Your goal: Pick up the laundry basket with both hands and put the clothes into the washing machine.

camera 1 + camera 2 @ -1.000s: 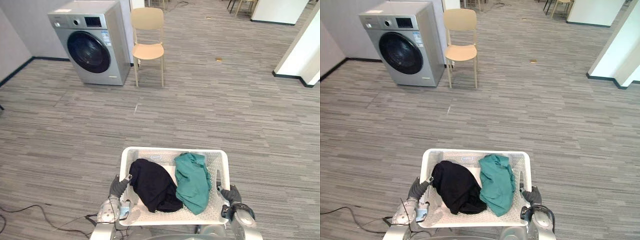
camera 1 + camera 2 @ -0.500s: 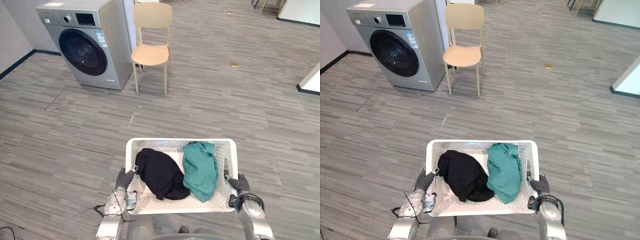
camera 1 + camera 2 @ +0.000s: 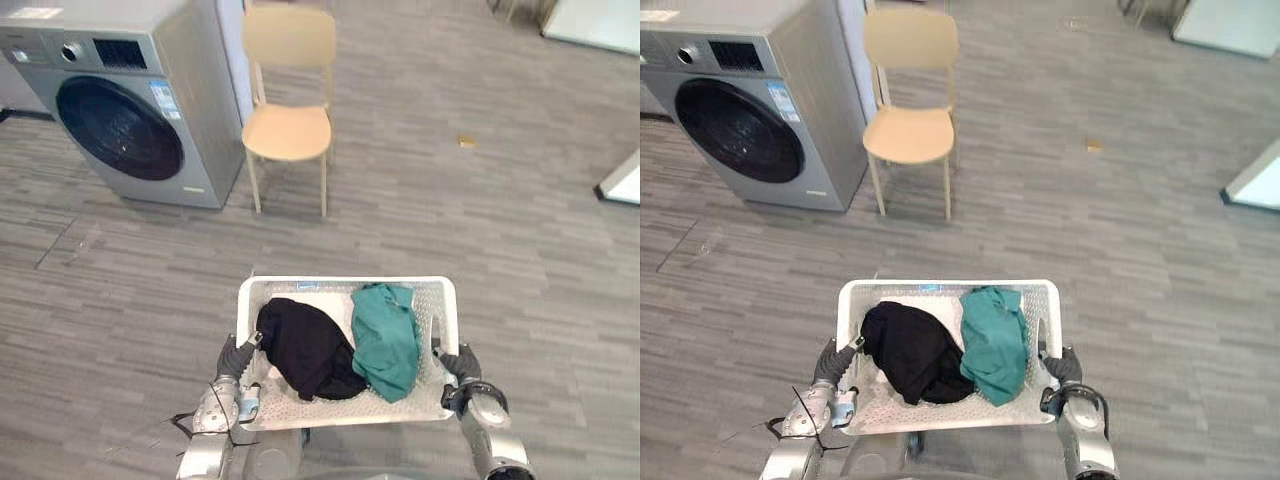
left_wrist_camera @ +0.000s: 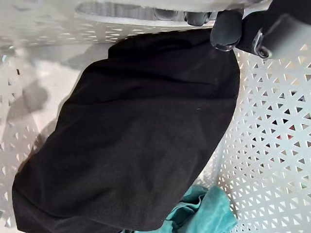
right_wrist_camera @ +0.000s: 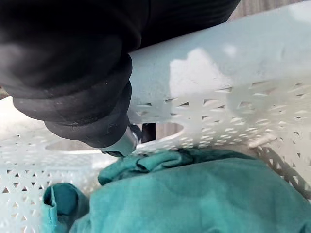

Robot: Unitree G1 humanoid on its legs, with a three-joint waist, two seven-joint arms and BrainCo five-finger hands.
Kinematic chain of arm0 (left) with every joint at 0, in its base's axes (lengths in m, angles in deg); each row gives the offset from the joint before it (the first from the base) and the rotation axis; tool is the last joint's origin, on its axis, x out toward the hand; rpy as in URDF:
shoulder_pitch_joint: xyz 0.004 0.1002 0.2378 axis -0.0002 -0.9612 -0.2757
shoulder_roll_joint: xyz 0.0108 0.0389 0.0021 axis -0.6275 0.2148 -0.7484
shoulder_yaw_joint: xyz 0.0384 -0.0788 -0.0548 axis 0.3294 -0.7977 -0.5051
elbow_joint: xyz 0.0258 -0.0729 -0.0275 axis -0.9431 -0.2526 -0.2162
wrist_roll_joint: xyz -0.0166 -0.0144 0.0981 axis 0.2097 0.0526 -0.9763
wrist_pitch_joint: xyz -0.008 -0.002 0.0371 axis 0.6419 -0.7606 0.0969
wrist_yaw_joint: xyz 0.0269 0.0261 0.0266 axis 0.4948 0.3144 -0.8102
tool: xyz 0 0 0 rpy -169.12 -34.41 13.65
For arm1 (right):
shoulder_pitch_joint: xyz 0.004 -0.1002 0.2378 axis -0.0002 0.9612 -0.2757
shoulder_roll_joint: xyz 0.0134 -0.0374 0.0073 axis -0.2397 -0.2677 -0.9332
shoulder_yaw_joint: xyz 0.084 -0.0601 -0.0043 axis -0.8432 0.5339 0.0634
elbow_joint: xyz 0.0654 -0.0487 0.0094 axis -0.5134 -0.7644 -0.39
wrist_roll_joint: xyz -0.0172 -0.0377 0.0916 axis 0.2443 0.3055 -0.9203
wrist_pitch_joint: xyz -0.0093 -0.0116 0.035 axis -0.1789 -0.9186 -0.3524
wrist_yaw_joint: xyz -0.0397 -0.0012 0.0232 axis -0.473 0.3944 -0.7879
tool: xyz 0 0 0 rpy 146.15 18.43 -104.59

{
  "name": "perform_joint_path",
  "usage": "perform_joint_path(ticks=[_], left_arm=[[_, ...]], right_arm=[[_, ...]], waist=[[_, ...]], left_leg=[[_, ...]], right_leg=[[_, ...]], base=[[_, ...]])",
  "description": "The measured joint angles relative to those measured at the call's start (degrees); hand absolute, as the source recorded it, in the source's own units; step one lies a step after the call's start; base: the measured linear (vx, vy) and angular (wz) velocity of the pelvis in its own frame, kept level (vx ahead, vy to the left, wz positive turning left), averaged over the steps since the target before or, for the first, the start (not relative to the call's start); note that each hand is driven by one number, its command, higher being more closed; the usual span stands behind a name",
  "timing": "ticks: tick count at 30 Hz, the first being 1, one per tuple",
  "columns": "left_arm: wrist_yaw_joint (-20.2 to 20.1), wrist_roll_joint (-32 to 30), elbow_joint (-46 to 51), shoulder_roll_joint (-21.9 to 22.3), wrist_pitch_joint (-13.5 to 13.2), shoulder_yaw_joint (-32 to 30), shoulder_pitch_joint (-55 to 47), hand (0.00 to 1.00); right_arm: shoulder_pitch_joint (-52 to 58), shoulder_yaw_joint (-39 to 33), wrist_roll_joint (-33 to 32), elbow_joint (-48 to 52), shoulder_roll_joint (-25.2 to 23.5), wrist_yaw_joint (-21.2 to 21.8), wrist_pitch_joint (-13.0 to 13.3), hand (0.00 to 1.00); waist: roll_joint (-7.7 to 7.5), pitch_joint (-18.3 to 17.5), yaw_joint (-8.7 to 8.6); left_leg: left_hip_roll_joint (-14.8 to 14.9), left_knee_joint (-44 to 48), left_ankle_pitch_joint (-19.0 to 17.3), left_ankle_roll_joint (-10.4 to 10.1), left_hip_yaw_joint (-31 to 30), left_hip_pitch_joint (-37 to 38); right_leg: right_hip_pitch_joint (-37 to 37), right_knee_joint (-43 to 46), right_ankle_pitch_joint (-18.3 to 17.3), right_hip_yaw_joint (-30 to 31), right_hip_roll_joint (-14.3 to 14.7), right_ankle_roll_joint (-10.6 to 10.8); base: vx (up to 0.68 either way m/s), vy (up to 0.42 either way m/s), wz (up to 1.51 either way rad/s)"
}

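Two hands keep the same hold they had half a second ago, while the whole view has shifted with the camera: the washing machine (image 3: 120,110) and the chair (image 3: 288,110) now show larger and further to the left, and the load has not stirred.

The left hand (image 3: 236,362) is clamped on the left side of the white laundry basket (image 3: 345,283), its dark fingertips (image 4: 226,29) hooked over the rim. Just inside that hand lies the black garment (image 3: 305,348), heaped against the perforated wall. Next to it, touching and partly overlapping it, lies the teal garment (image 3: 385,340), which reaches across to the right hand's side. The right hand (image 3: 458,367) is closed on the right side of the basket, with a silver finger (image 5: 124,143) passed through the handle slot.

Well ahead of the left hand and off to its left stands the washing machine, its round dark door (image 3: 120,128) closed. Just beside the machine, straight ahead of the left hand, stands the pale wooden chair, facing the robot. Grey plank floor (image 3: 500,250) lies between the basket and both of them. Far ahead of the right hand a small tan scrap (image 3: 467,142) lies on the floor, and out to that hand's right is the foot of a white wall (image 3: 625,180).
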Motion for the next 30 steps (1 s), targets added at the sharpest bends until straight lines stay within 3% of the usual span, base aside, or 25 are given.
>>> perform_joint_path(ticks=[2, 3, 5, 6, 7, 9, 10, 12, 13, 15, 16, 17, 18, 19, 20, 21, 23, 24, 25, 26, 27, 28, 29, 30], left_arm=[[-0.01, -0.03, 0.58, -0.66, 0.00, 0.29, 0.01, 1.00], [-0.01, -0.03, 1.09, -0.66, 0.02, 0.73, -0.16, 1.00], [-0.03, -0.03, 1.98, -0.59, 0.03, 1.29, -0.47, 1.00], [-0.02, -0.03, 2.62, -0.65, 0.02, 1.29, -0.87, 1.00], [-0.05, -0.03, 2.97, -0.77, 0.02, 1.29, -0.92, 1.00], [-0.10, -0.03, 3.56, -1.02, -0.07, 1.92, -0.90, 1.00], [-0.14, -0.04, 3.55, -1.00, -0.08, 2.55, -0.88, 1.00], [-1.16, -0.85, 3.45, 0.02, 0.19, 2.84, -1.76, 1.00], [-1.29, -1.37, 3.48, 1.37, 0.29, 2.81, -3.27, 1.00], [-1.33, -1.52, 3.59, 2.74, 0.36, 2.76, -3.97, 1.00], [-1.34, -1.52, 3.65, 3.83, 0.42, 2.35, -4.44, 1.00], [-1.35, -1.52, 3.65, 3.92, 0.44, 1.70, -4.60, 1.00], [-1.36, -1.52, 3.65, 3.89, 0.43, 1.40, -4.54, 1.00], [-1.52, -1.51, 3.65, 3.78, 0.39, 1.32, -4.20, 1.00], [-1.81, -1.51, 3.63, 3.59, 0.34, 1.02, -3.64, 1.00], [-1.96, -1.46, 3.47, 3.23, 0.07, 0.78, -3.41, 1.00], [-2.12, -1.46, 2.83, 3.22, -0.01, 0.35, -2.98, 1.00], [-2.12, -1.32, 2.05, 3.27, -0.25, 0.29, -2.70, 1.00], [-2.12, -1.27, 1.80, 3.29, -0.25, 0.29, -2.58, 1.00], [-2.07, -1.20, 1.70, 3.48, -0.29, 0.06, -2.69, 1.00], [-2.03, -1.18, 1.17, 4.06, -0.22, -0.02, -2.78, 1.00], [-1.95, -1.18, 0.55, 4.20, -0.09, -0.08, -2.86, 1.00], [-1.64, -1.17, -0.28, 2.76, -0.06, -1.36, -3.22, 1.00], [-1.62, -1.13, -0.29, 2.31, -0.06, -2.21, -3.24, 1.00]], right_arm=[[1.47, -0.10, -0.05, 1.14, -0.66, 0.09, 0.66, 1.00], [2.73, -0.52, -0.05, 2.70, -0.88, 0.12, 0.88, 1.00], [4.34, -1.00, -0.07, 5.40, -1.16, 0.11, 0.82, 1.00], [5.46, -1.02, -0.07, 6.88, -1.54, 0.18, 0.81, 1.00], [6.48, -1.08, -0.07, 8.27, -2.02, -0.03, 0.67, 1.00], [7.33, -1.50, -0.07, 9.77, -2.34, -0.65, 0.62, 1.00], [7.87, -1.89, -0.07, 10.06, -2.29, -0.80, 0.51, 1.00], [9.75, -2.45, -0.11, 10.25, -2.14, -0.75, 0.43, 1.00], [10.66, -2.53, -0.11, 10.34, -1.79, -0.65, 0.09, 1.00], [11.44, -2.69, -0.11, 11.26, -1.07, -0.50, -0.03, 1.00], [11.83, -2.73, -0.12, 12.13, -0.33, -0.21, -0.27, 1.00], [11.50, -2.15, -0.16, 12.22, -0.25, 0.19, -0.53, 1.00], [11.28, -1.94, -0.22, 12.21, -0.26, 0.22, -0.53, 1.00], [10.75, -2.08, -0.25, 12.08, -0.33, 0.22, -0.53, 1.00], [9.88, -2.13, -0.40, 11.43, -0.36, 0.20, -0.43, 1.00], [8.44, -2.12, -0.47, 9.96, -0.36, 0.22, -0.31, 1.00], [6.34, -2.12, -0.67, 7.43, -0.14, 0.23, -0.19, 1.00], [4.63, -2.05, -0.67, 5.37, 0.46, 0.31, -0.09, 1.00], [4.05, -1.94, -0.68, 4.61, 0.80, 0.35, -0.05, 1.00], [3.23, -1.55, -0.73, 3.93, 1.31, 0.42, -0.04, 1.00], [2.86, -1.10, -0.81, 2.88, 2.52, 0.46, 0.11, 1.00], [2.58, -1.01, -0.83, 1.62, 2.42, 0.40, 0.03, 1.00], [1.87, -0.12, -0.78, -0.09, 0.88, 0.37, -0.58, 1.00], [1.75, 0.45, -0.78, -0.05, 0.38, 0.48, -0.66, 1.00]], waist=[[0.34, 0.16, -0.48], [0.70, 0.37, -0.95], [1.21, 0.68, -1.37], [2.03, 1.09, -1.31], [1.54, 0.28, -1.20], [1.14, -0.37, -1.25], [0.95, -0.81, -1.52], [1.24, -3.22, -2.06], [3.25, -6.14, -2.26], [6.46, -7.48, -3.50], [9.32, -7.28, -3.04], [9.78, -7.24, -2.58], [9.61, -7.13, -2.34], [9.08, -6.71, -2.28], [7.33, -5.63, -1.42], [5.29, -4.46, -0.29], [3.19, -3.34, 0.32], [2.85, -2.87, 0.92], [2.86, -2.77, 1.54], [3.00, -2.92, 2.50], [5.47, -3.23, 3.13], [6.22, -3.58, 3.23], [4.15, -4.05, 3.27], [2.71, -3.97, 3.14]], left_leg=[[-1.11, -2.37, -2.34, 1.06, -2.84, 4.97], [-1.79, -3.28, -3.34, 0.85, -4.89, 7.36], [-1.83, -3.23, -5.39, 0.64, -6.94, 10.07], [-1.65, -3.30, -7.19, 0.46, -7.66, 12.16], [-1.63, -3.34, -9.22, 0.22, -8.12, 13.86], [-1.70, -2.47, -13.03, -0.47, -8.97, 16.35], [-1.64, -2.11, -15.06, -0.82, -9.81, 17.90], [0.02, -2.20, -19.39, -1.04, -11.25, 21.50], [3.24, -0.74, -20.74, -1.66, -12.03, 23.12], [6.72, 14.13, -18.92, -3.71, -14.38, 18.88], [9.36, 25.84, -13.02, -8.08, -15.54, 15.62], [10.55, 36.83, -1.36, -13.17, -15.83, 11.26], [10.94, 41.85, 2.43, -14.74, -15.89, 8.58], [11.36, 48.79, 1.66, -13.61, -14.61, 3.50], [11.52, 50.73, -0.82, -9.71, -11.35, -0.51], [11.62, 47.82, -3.33, -6.86, -8.26, -3.75], [11.06, 36.66, -5.74, -6.56, -5.33, -6.71], [9.64, 22.81, -5.46, -6.94, -4.85, -7.86], [9.05, 16.21, -5.02, -7.43, -5.49, -8.45], [7.35, 3.20, -2.63, -10.71, -8.39, -9.01], [8.28, -6.23, 1.58, -13.51, -11.88, -8.93], [8.21, -4.90, 5.73, -14.76, -11.87, -8.63], [6.20, -2.39, 8.20, -13.43, -11.14, -8.45], [5.19, -1.18, 8.22, -13.16, -10.61, -8.53]], right_leg=[[-5.89, -0.39, -6.45, -0.35, 3.27, -1.61], [-9.52, -4.67, -8.96, -3.26, 3.54, -2.10], [-11.83, -13.87, -10.20, -9.00, 2.32, -3.03], [-12.75, -24.29, -10.02, -12.97, 1.32, -3.44], [-12.43, -37.59, -8.00, -14.58, 1.31, -3.44], [-12.56, -51.46, -4.53, -13.61, 1.46, -2.68], [-12.39, -54.11, -3.25, -11.75, 1.81, -1.72], [-12.13, -51.01, -1.63, -8.94, 2.56, -2.86], [-11.78, -48.41, 0.65, -9.31, 5.88, -3.45], [-9.76, -45.86, 1.66, -11.39, 9.69, -6.14], [-6.42, -45.08, -0.78, -12.58, 13.04, -8.46], [-3.47, -44.61, -3.56, -12.43, 14.87, -10.12], [-1.63, -45.30, -4.63, -12.41, 15.33, -10.33], [2.32, -47.71, -5.05, -12.06, 16.02, -10.61], [6.81, -50.99, -5.04, -10.41, 15.57, -10.62], [10.48, -53.41, -5.04, -8.96, 14.33, -10.61], [13.73, -55.14, -5.05, -7.15, 12.41, -10.60], [15.26, -55.91, -5.23, -5.82, 11.40, -10.42], [15.78, -56.10, -5.94, -4.92, 10.84, -9.72], [16.50, -56.26, -9.66, -2.25, 9.75, -7.71], [17.61, -56.93, -12.30, -0.73, 10.96, -5.84], [18.49, -56.60, -13.63, 0.47, 11.06, -5.64], [18.80, -54.90, -16.21, 2.59, 9.27, -5.11], [18.63, -53.76, -17.20, 3.03, 7.89, -4.56]], base=[[0.47, 0.077, 0.82], [0.45, 0.016, 1.00], [0.44, -0.018, 0.75], [0.53, -0.052, 0.50], [0.45, -0.071, 0.28], [0.52, -0.149, 0.19], [0.74, -0.263, 0.37], [0.72, -0.279, 0.38], [0.79, -0.285, 0.43], [0.77, -0.286, 0.39], [0.71, -0.236, -0.01], [0.70, -0.193, -0.11], [0.65, -0.161, 0.01], [0.74, -0.192, 0.05], [0.72, -0.185, -0.06], [0.66, -0.137, -0.18], [0.42, 0.003, -0.27], [0.34, 0.092, -0.35], [0.42, 0.183, -0.62], [0.40, 0.247, -0.72], [0.39, 0.284, -0.77], [0.45, 0.359, -0.61], [0.30, 0.248, -0.43], [0.50, 0.256, -0.33]])
